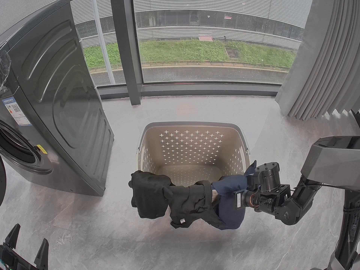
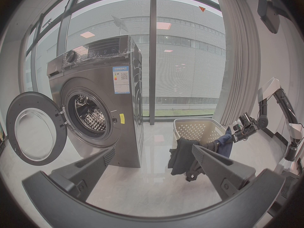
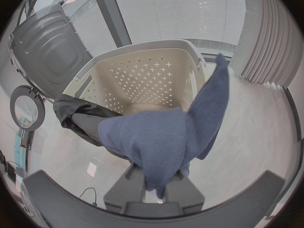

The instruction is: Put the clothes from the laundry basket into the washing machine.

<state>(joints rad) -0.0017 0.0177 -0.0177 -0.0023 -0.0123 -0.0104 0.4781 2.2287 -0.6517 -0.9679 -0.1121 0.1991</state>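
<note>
Transfer step: right claw (image 3: 160, 182) grips blue cloth (image 3: 164, 133) at basket (image 1: 193, 126) rim.
Next: carry cloth to washer (image 2: 126, 136) drum; left claw (image 2: 152, 147) open.

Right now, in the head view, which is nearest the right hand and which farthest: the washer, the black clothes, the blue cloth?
1. Blue cloth: gripped in the right hand, at the basket's near rim.
2. Black clothes: draped over that rim, on the hand's left.
3. Washer: farthest, at the far left.
</note>
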